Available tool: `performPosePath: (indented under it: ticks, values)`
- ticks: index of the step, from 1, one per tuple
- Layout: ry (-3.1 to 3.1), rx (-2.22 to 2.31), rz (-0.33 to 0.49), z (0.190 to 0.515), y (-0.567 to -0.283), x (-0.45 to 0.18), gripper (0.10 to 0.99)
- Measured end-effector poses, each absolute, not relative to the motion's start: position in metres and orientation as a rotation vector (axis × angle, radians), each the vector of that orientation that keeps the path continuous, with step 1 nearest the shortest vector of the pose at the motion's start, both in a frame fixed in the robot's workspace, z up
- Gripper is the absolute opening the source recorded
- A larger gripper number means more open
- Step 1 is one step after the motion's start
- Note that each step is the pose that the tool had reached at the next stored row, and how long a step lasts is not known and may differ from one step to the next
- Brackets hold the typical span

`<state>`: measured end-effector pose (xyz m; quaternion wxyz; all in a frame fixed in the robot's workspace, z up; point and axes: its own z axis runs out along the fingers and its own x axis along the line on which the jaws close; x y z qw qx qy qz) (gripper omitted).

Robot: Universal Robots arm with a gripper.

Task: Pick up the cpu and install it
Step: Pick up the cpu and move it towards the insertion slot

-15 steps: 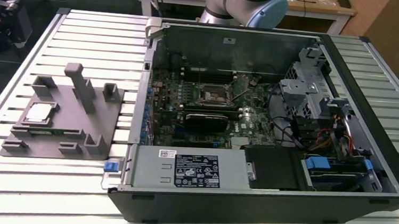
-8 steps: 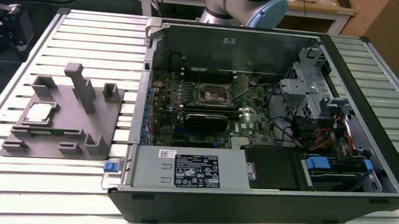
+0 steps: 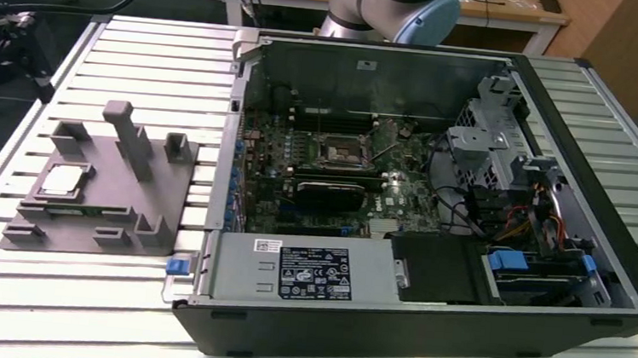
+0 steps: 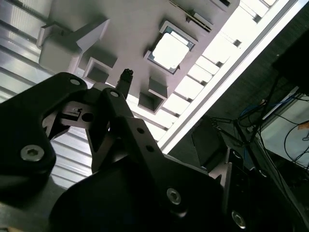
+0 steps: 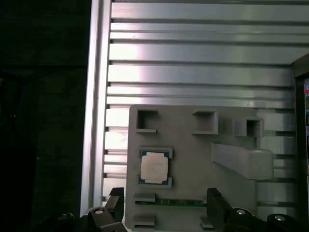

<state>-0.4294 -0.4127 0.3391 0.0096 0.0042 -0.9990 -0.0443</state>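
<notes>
Cpu: the cpu (image 3: 60, 180) lies flat with its pale metal top up, seated in a square recess of the grey fixture block (image 3: 123, 206). In both wrist views the chip (image 5: 154, 167) (image 4: 170, 50) sits free, with nothing touching it.
Fixture block: it rests on the slatted tabletop (image 3: 115, 300), at the exterior view's left, just beside the open computer case (image 3: 421, 332). Upright posts and small square pockets rise around the chip's recess.
Gripper: in the first wrist view the gripper (image 5: 164, 203) hangs over the near edge of the fixture block, apart from the chip.
Fingers: the fingers (image 5: 215, 203) are spread wide, one to each side of a thin green strip (image 5: 169, 203) that is set in a slot of the block. They hold nothing.
Computer case: it lies on its side with the panel off, and the motherboard (image 3: 318, 196) faces up.
Socket: the black square socket (image 3: 342, 152) sits toward the far middle of the board, well apart from the chip.
Arm: the arm (image 3: 390, 1) stands behind the far edge of the case.
</notes>
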Motion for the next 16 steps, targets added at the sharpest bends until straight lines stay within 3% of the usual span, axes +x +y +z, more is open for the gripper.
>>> performPosePath:
  ticks: [16]
  values:
    - [-3.117, 0.058, -0.132, 0.323, -0.414, -0.430, 0.776]
